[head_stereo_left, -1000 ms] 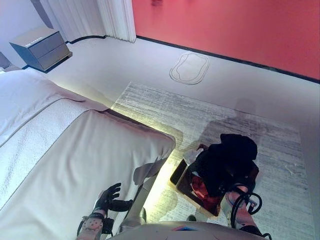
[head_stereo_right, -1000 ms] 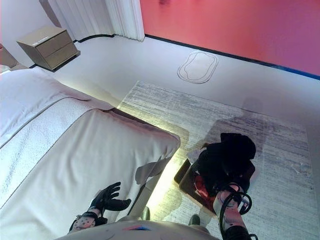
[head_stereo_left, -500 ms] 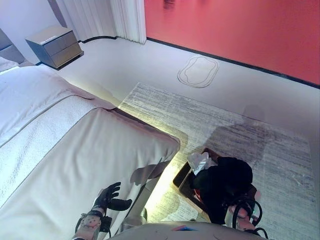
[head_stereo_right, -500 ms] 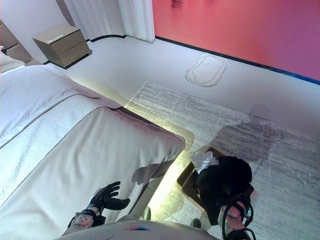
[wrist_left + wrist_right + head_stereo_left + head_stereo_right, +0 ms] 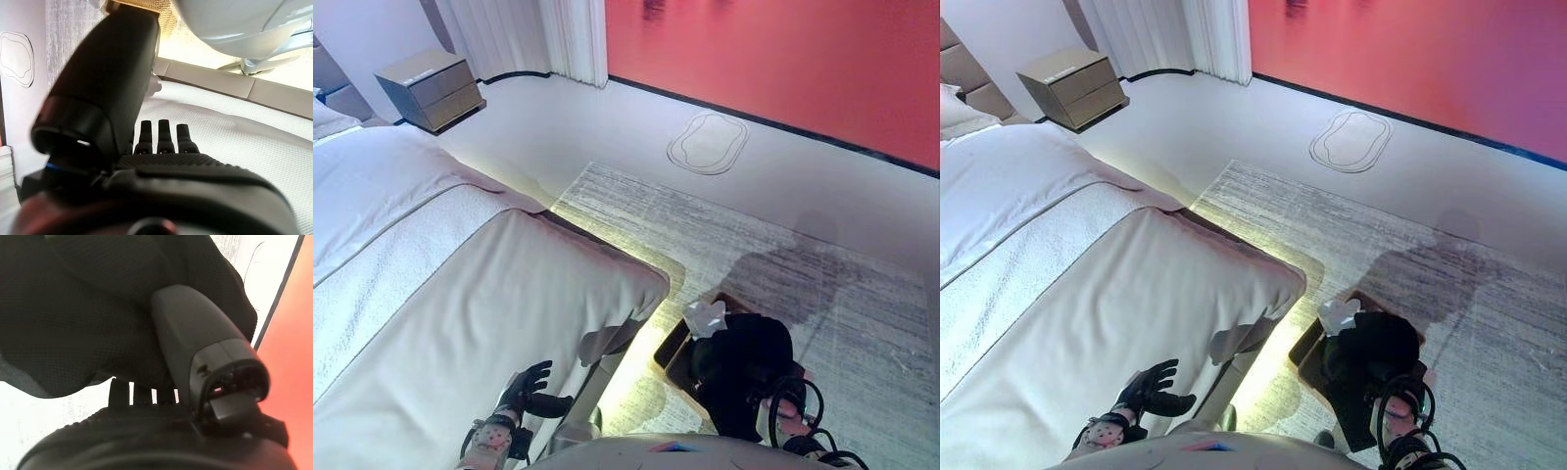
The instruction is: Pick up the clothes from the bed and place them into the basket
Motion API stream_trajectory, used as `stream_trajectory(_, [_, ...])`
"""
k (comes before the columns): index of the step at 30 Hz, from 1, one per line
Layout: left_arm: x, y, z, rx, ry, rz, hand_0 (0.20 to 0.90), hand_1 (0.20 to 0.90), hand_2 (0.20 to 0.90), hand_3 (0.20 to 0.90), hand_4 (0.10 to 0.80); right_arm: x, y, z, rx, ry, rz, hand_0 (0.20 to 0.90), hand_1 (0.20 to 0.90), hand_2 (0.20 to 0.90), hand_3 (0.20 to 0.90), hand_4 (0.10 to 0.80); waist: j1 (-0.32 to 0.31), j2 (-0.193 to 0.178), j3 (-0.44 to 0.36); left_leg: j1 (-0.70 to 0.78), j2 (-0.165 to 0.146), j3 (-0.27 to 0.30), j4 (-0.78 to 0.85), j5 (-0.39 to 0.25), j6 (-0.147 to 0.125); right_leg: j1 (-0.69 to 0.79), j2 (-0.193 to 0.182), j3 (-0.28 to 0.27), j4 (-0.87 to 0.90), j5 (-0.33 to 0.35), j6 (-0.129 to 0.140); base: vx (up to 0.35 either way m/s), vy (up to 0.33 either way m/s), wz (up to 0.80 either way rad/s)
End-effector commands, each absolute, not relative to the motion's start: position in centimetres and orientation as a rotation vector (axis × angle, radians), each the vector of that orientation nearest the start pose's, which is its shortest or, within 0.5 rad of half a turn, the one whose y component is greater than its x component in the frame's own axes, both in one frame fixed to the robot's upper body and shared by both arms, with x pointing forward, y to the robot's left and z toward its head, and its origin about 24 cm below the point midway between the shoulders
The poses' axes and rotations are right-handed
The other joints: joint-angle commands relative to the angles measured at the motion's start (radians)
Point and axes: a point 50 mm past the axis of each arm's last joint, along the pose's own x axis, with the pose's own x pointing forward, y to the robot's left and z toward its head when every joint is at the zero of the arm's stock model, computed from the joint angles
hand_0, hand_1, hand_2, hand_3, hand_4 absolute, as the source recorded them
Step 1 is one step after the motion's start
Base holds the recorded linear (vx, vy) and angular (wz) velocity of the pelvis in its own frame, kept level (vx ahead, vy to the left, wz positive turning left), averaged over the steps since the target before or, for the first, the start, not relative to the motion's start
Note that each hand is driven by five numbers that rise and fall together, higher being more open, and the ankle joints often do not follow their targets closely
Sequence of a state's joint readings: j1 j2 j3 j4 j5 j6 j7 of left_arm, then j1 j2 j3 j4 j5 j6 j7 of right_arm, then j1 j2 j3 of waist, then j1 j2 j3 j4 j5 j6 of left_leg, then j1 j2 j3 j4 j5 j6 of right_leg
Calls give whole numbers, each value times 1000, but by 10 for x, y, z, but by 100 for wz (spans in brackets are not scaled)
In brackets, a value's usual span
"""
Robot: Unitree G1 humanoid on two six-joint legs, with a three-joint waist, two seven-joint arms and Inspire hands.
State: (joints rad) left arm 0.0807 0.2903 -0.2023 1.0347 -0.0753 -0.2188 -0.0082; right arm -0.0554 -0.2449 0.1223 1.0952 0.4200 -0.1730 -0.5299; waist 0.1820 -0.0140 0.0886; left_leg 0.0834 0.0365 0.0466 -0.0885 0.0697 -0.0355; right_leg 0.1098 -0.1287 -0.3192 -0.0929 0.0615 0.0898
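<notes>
The left hand (image 5: 527,388) is held open over the bed (image 5: 440,294), its fingers spread and nothing grasped. The black garment (image 5: 744,367) is draped over the basket (image 5: 672,345) on the rug (image 5: 773,250), pinched by the right hand (image 5: 195,342).

The black garment (image 5: 742,367) at lower right covers most of the basket (image 5: 672,348) and hides the right hand (image 5: 161,421) fingertips. The bed (image 5: 431,284) runs off the left edge.
</notes>
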Motion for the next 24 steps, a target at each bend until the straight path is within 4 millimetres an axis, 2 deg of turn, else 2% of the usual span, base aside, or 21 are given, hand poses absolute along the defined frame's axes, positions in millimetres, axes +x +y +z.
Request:
stream_trajectory(1, [137,234,-133,363,829,-102,900,900,900,900,800,181,-290,-95,-231,656,-778,300,300,300,200,100,45,13,-14,-37,-20,-43,1,-35,-3,46,5,-45,59,-77,11,48,-10,1])
stream_trajectory(6, [132,235,-135,366,841,-104,900,900,900,900,800,177,-293,-96,-232,658,-812,300,300,300,200,100,48,14,-14,-28,-21,-47,1,-38,-3,55,8,-50,62,-83,9,55,-9,3])
stream_trajectory(7, [130,236,-135,366,845,-102,900,900,900,900,800,175,-295,-97,-230,670,-818,484,484,484,414,314,48,14,-15,-26,-21,-48,1,-38,-4,57,9,-50,62,-83,10,49,-2,5])
stream_trajectory(8, [129,236,-135,366,845,-102,900,900,900,900,800,175,-295,-97,-230,670,-818,592,592,592,540,440,49,14,-15,-25,-21,-48,1,-38,-4,58,9,-50,62,-83,10,48,-1,6])
stream_trajectory(9, [129,236,-135,366,846,-103,900,900,900,900,800,174,-296,-96,-231,671,-822,900,900,900,900,800,49,15,-16,-25,-20,-49,1,-38,-5,59,9,-51,62,-83,10,38,-6,5])
stream_trajectory(24, [129,235,-135,360,846,-109,900,900,900,900,800,183,-302,-90,-221,642,-815,900,900,900,900,800,56,23,-11,-25,-20,-60,1,-36,-9,61,10,-59,63,-88,8,14,-3,1])
